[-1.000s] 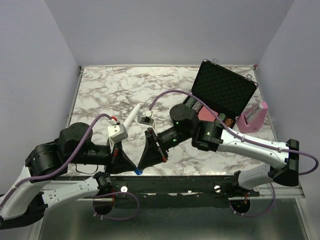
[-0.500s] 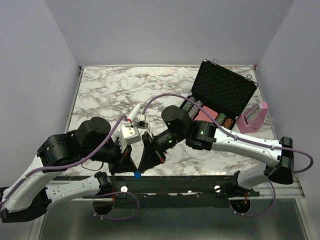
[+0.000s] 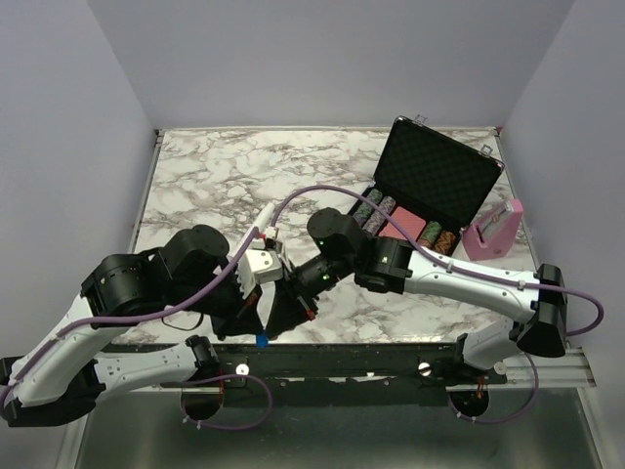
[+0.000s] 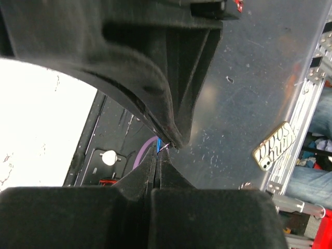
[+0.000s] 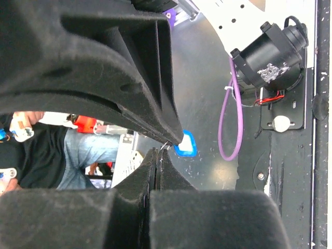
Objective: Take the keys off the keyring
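Observation:
Both grippers meet tip to tip over the near table edge. My left gripper (image 3: 257, 327) is shut, and the blue-headed key (image 3: 262, 341) sticks out just past its tips. It shows as a blue sliver in the left wrist view (image 4: 158, 142) and as a blue head face-on in the right wrist view (image 5: 185, 143). My right gripper (image 3: 270, 328) is shut, with the thin silvery keyring (image 5: 165, 146) at its tips. The ring also shows in the left wrist view (image 4: 165, 147). The key's blade is hidden.
An open black case (image 3: 441, 176) with poker chips (image 3: 379, 207) stands at the back right, with a pink object (image 3: 493, 232) beside it. A white stick-like tool (image 3: 265, 215) lies behind the left arm. The marble table (image 3: 215, 176) ends just below the grippers.
Both arms have come down slightly over the near edge, and the blue key moved down with them. Both grippers stay shut.

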`<state>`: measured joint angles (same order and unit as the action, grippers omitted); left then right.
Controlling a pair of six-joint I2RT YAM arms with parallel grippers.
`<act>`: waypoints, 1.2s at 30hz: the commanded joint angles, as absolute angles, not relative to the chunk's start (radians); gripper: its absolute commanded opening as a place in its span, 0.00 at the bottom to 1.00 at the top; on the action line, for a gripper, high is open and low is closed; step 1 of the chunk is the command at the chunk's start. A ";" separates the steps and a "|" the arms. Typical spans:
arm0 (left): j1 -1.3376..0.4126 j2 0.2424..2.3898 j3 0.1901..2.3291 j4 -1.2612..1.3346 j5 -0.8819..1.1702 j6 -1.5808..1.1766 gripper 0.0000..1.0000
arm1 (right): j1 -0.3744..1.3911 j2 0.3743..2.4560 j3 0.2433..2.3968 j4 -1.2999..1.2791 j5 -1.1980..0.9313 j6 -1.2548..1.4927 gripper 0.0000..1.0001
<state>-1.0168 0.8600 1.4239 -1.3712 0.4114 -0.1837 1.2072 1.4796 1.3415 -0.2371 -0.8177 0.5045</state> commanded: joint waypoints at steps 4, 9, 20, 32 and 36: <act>-1.025 0.925 1.492 -1.259 0.311 -0.130 0.00 | 1.258 1.537 1.327 -0.244 -0.848 0.508 0.01; -1.031 0.933 1.512 -1.273 0.293 -0.135 0.00 | 1.258 1.506 1.298 -0.235 -0.825 0.511 0.01; -1.040 0.934 1.574 -1.302 0.262 -0.149 0.00 | 1.258 1.525 1.282 -0.247 -0.790 0.519 0.01; -1.060 0.917 1.554 -1.296 0.244 -0.181 0.00 | 1.259 1.528 1.313 -0.261 -0.742 0.509 0.01; -1.062 0.902 1.554 -1.289 0.218 -0.202 0.00 | 1.259 1.514 1.304 -0.259 -0.726 0.508 0.01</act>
<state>-1.0603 0.9222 1.5303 -1.3773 0.2802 -0.1738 1.2407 1.5051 1.3182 -0.2173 -0.7528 0.5152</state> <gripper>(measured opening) 0.006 0.008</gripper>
